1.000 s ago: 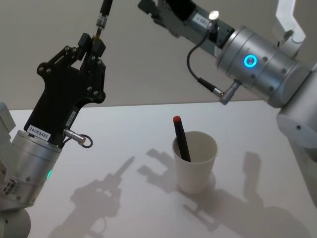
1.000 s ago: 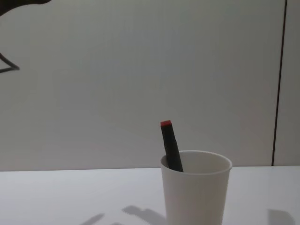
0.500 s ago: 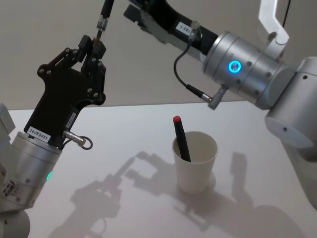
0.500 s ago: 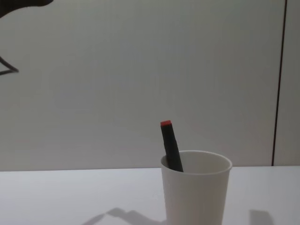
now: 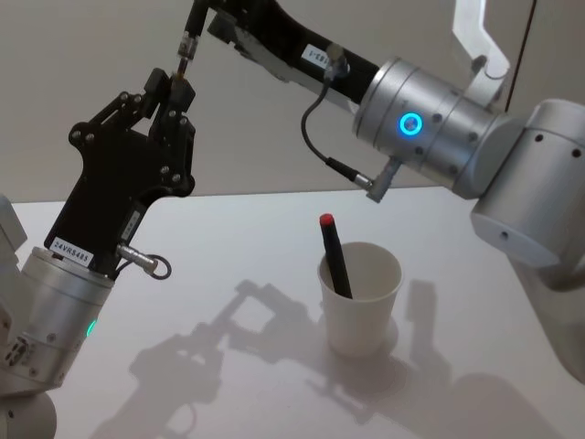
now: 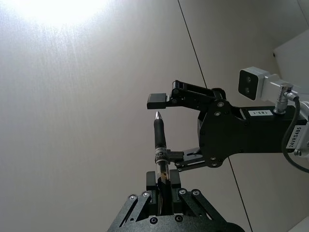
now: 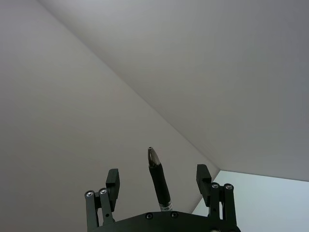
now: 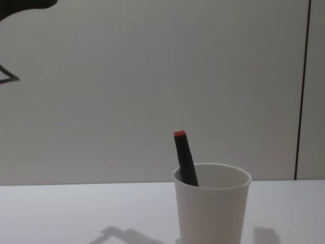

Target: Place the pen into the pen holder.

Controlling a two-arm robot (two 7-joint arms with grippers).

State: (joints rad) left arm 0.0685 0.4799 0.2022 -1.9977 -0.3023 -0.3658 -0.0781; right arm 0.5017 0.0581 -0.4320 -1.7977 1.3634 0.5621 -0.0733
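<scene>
Head view: left gripper [image 5: 174, 80] raised high on a bent arm, clamped on the lower end of the pen [image 5: 194, 20], pen upright. Right arm stretched across from the right, wrist level with the pen's upper part. Pen holder [image 5: 360, 300] on the table [image 5: 228, 247], well below and to the right of the left gripper, with a red-capped marker [image 5: 335, 258] leaning inside.

Left wrist view: right gripper [image 6: 168, 128] spread wide, one finger [image 6: 157, 100] just past the pen tip, the other beside the barrel, neither touching.

Right wrist view: pen [image 7: 159, 182] between the parted fingers [image 7: 112, 181], gaps on both sides.

Chest view: pen holder [image 8: 212, 208] and marker side-on.
</scene>
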